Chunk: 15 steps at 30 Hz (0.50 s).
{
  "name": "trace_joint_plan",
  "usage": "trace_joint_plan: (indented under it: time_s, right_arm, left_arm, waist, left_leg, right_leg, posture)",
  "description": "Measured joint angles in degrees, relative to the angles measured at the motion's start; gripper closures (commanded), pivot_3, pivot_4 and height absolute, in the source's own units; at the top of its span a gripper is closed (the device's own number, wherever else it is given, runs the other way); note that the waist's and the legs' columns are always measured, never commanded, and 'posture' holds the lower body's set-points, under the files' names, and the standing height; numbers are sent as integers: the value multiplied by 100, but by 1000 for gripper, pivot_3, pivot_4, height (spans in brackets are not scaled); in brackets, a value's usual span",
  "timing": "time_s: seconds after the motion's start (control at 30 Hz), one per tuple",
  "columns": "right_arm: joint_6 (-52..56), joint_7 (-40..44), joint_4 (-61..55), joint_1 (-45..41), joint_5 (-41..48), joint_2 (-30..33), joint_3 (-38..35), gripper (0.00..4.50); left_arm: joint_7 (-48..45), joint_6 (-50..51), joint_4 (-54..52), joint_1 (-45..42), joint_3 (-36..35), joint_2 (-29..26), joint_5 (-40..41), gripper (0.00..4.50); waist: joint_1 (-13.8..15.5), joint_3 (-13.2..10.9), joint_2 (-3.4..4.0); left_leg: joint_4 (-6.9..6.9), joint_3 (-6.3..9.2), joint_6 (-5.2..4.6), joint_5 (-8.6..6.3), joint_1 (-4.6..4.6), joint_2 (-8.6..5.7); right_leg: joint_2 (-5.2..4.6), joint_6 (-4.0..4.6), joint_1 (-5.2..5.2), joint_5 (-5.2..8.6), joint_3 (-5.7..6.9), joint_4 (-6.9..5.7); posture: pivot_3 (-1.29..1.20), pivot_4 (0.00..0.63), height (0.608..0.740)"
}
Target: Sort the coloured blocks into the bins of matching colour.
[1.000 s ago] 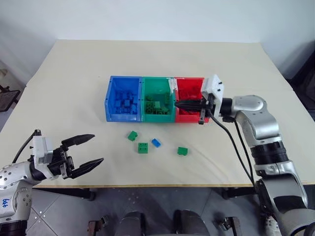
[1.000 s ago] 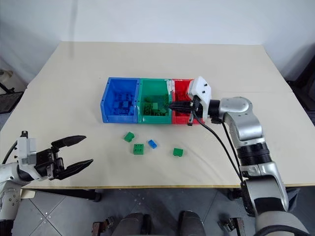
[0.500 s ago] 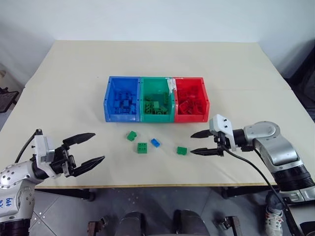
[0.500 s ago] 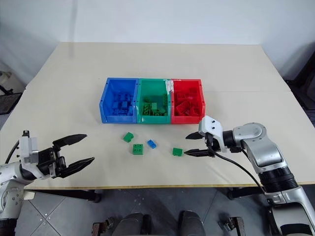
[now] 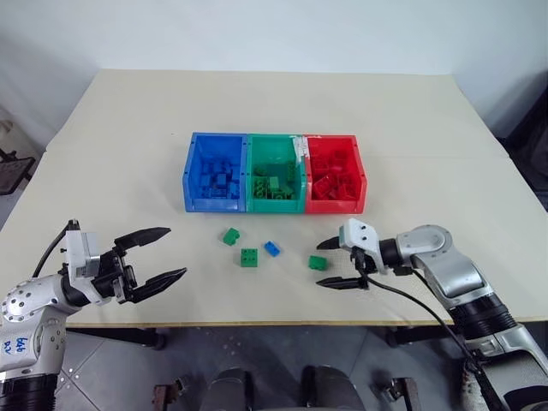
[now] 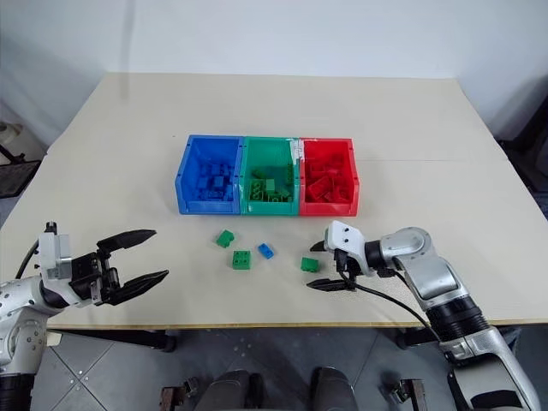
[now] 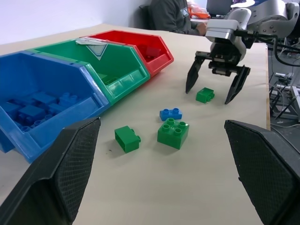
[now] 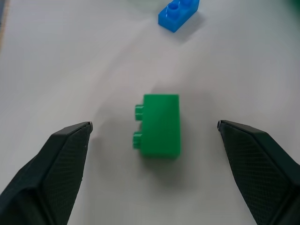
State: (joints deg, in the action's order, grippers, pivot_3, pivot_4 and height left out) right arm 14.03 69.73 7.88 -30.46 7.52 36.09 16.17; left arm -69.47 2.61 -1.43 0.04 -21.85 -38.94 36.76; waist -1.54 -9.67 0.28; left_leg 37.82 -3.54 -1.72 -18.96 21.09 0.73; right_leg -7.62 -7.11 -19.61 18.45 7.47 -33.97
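The joined bins stand mid-table: blue [image 5: 214, 204], green [image 5: 276, 205] and red [image 5: 336, 205], each with blocks inside. In front of them lie loose blocks: two green ones [image 5: 230, 236] [image 5: 249, 257], a blue one [image 5: 271, 248] and a third green one [image 5: 318, 263] on the right. My right gripper [image 6: 311, 268] is open low over the table, one finger on each side of that rightmost green block [image 8: 159, 125], not touching it. My left gripper [image 5: 176, 251] hangs open and empty near the table's front left edge.
The beige table [image 5: 128, 128] has wide bare areas left, right and behind the bins. Its front edge [image 5: 257, 322] runs just below both grippers. In the left wrist view a seated person [image 7: 171, 14] shows beyond the table.
My right gripper was shut over the red bin a second ago. It has opened, come down and towards the front edge, and now straddles the rightmost green block. The left gripper has stayed put.
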Motion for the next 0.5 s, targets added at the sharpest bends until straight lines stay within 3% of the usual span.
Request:
trace_joint_plan:
  time_s: [0.27, 0.5]
  right_arm:
    - [-459, 72, 145, -36, -171, -5, 40, 3524]
    - [-186, 34, 148, -383, 20, -30, -191, 3582]
  left_arm:
    - [84, 0, -42, 107, -2, 0, 0, 0]
    - [111, -1, -43, 110, -2, 6, 0, 0]
  waist:
    - [5, 0, 0]
    - [-1, -3, 5]
  left_leg:
    - [2, 1, 0, 0, -1, 0]
    - [3, 0, 1, 0, 2, 1]
  right_leg:
    - [-2, 0, 2, 0, -2, -1]
    - [-3, 0, -2, 0, -3, 0]
  posture:
    - [0, 150, 740]
    - [0, 150, 740]
